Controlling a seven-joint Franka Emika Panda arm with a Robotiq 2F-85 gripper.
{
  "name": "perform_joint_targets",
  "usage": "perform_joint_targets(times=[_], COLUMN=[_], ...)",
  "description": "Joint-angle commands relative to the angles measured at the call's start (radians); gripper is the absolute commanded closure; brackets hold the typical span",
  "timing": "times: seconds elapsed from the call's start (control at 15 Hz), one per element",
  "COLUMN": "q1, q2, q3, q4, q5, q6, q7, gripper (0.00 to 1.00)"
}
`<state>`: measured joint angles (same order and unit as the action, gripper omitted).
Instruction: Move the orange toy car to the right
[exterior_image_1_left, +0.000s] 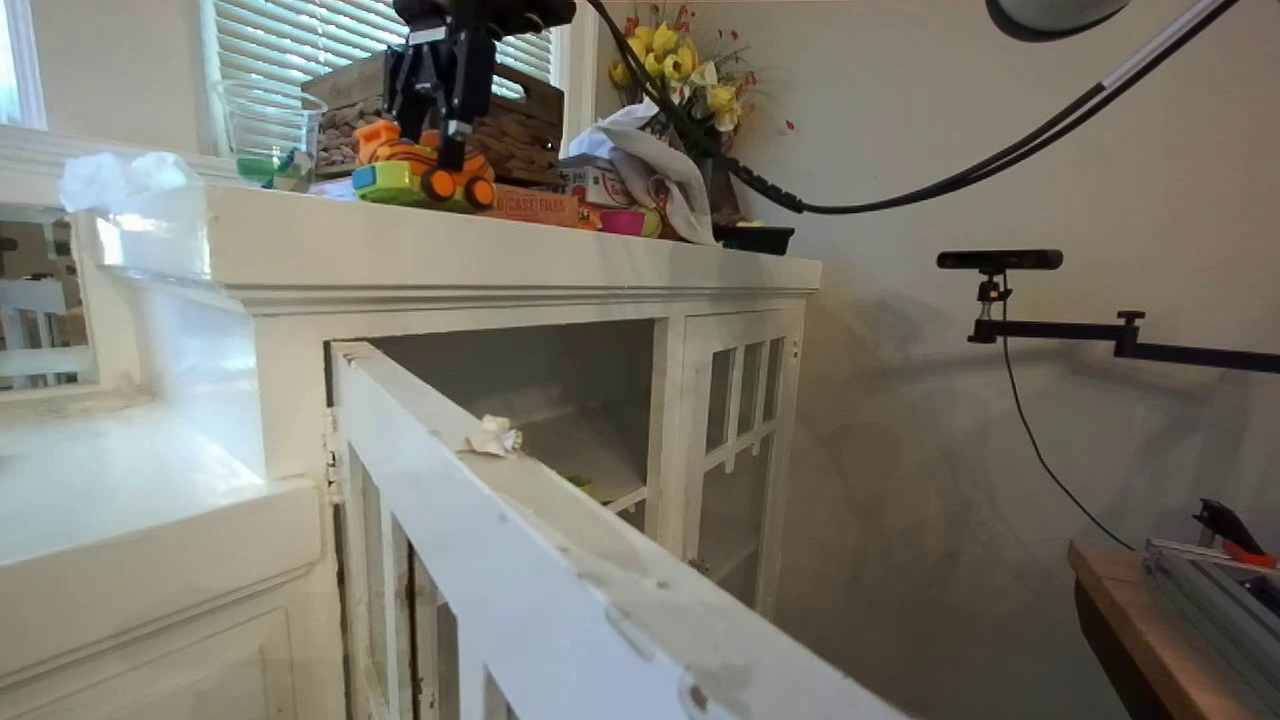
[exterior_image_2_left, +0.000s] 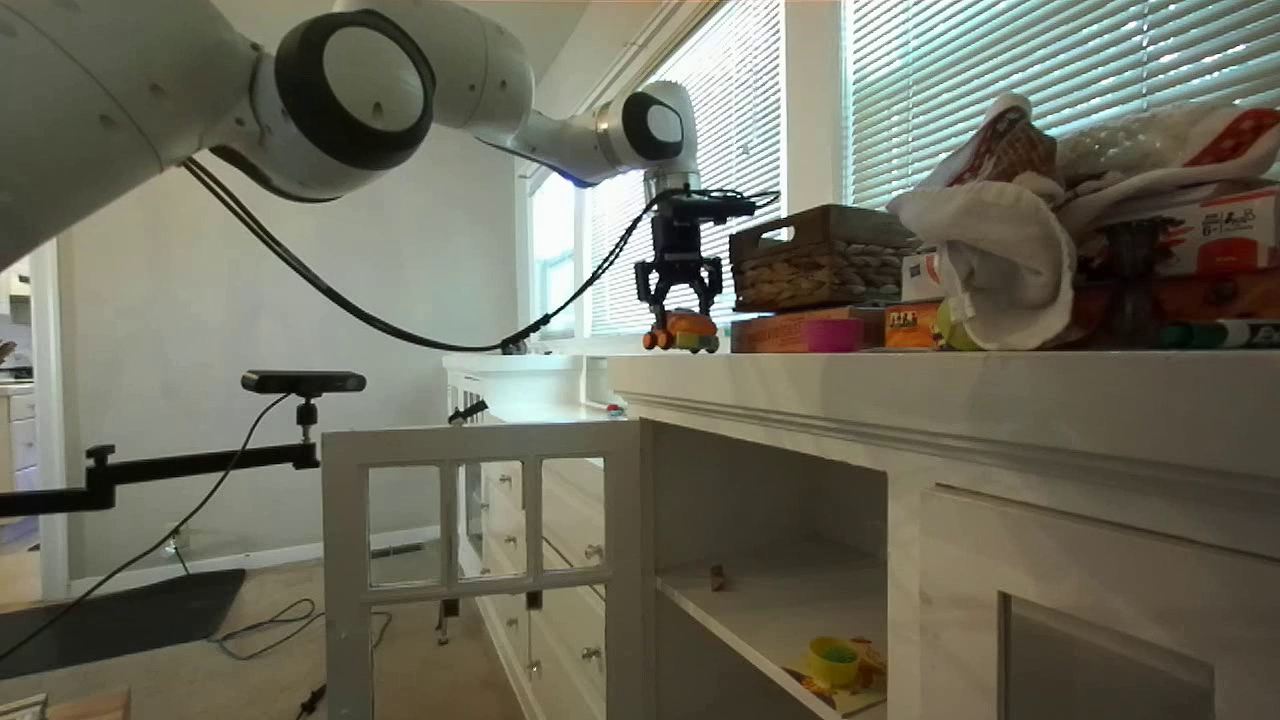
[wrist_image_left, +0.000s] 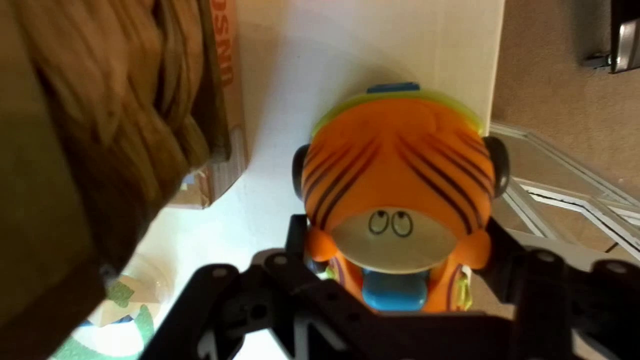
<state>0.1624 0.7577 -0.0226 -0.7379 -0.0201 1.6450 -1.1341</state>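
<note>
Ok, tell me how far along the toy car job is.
Done: the grip; in the wrist view the claw is shut on the orange toy car. In hand: apparently the move; the car is on or just above the white countertop. Left: any remaining shift right, which I can't gauge, then release: the claw hasn't opened.

Open cabinet door (exterior_image_1_left: 540, 570): very near in an exterior view, which looks from below the cabinet top (exterior_image_1_left: 500, 245).
Robot arm (exterior_image_2_left: 480, 75): near at upper left in an exterior view, which faces along the cabinet front (exterior_image_2_left: 1060, 550).
Orange toy car (wrist_image_left: 400, 165): wrist view faces down from close above.
Wicker basket (exterior_image_2_left: 850, 268): in both exterior views, from opposite sides.
</note>
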Motion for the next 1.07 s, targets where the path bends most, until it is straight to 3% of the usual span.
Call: perform_joint_targets(times=[0.0, 1.0], q1=[-0.006, -0.008], q2=[-0.088, -0.363], q3=[0.006, -0.004], q4=[-0.152, -0.660], q5=[0.013, 0.022], q6=[0.055, 0.384], q7=[0.002, 0.075], gripper=[0.45, 0.45])
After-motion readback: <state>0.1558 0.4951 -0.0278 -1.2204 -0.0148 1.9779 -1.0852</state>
